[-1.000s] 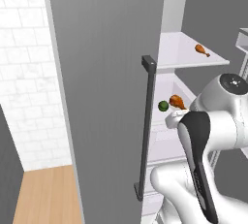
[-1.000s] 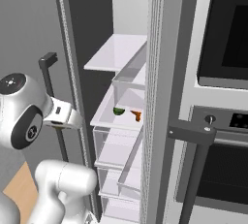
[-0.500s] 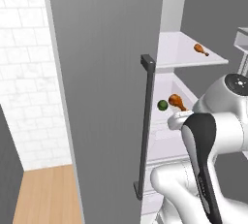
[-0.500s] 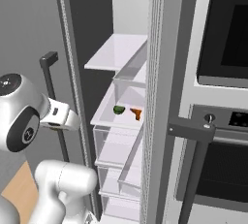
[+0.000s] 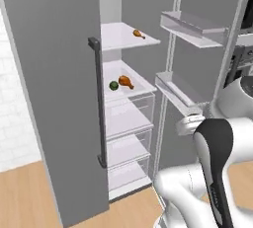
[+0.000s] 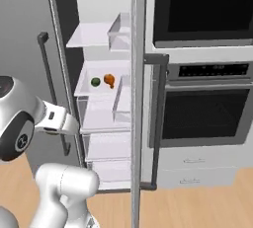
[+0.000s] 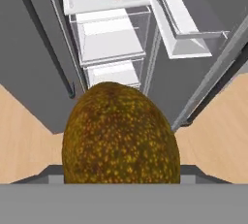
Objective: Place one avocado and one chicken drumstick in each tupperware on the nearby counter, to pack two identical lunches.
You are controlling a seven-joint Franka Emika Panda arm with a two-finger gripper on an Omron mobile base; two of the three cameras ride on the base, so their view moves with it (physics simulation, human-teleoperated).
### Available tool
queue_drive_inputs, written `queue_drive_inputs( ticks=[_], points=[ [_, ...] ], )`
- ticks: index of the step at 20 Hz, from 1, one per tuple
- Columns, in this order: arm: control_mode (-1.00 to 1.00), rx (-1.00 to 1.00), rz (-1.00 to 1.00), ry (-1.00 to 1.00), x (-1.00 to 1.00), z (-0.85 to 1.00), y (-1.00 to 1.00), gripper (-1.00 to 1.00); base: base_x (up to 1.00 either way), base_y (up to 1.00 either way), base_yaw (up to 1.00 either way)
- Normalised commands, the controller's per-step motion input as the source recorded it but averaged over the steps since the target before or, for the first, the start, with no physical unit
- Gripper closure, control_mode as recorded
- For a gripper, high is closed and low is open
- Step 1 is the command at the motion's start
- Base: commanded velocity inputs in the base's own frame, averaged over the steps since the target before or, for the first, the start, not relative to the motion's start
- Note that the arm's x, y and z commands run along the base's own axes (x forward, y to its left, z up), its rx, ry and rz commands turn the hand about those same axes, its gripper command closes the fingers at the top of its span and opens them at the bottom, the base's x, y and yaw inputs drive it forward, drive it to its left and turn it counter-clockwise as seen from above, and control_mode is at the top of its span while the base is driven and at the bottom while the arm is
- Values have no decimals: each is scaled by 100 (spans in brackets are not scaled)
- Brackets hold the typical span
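Tool was closed around an olive-brown avocado, which sat directly before the hand camera and hid both fingertips. Beyond the tool stood the open fridge. On a middle shelf ahead of the tool lay a second, green avocado just beside a chicken drumstick. Another drumstick lay on the shelf above.

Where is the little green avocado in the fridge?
The green avocado sits on the fridge's middle shelf, just left of a chicken drumstick in the left base view; a second drumstick lies one shelf higher.
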Motion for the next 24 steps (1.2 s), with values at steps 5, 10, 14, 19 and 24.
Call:
queue_drive_inputs(
  ticks=[5,10,14,19,24],
  points=[
    [100,0,0,0,0,0,0,100,0,-77,-79],
    [100,0,0,0,0,0,0,100,0,-84,-78],
    [100,0,0,0,0,0,0,100,0,-98,-72],
    [100,0,0,0,0,0,0,100,63,-69,-38],
    [100,0,0,0,0,0,0,100,100,-13,8]
  ],
)
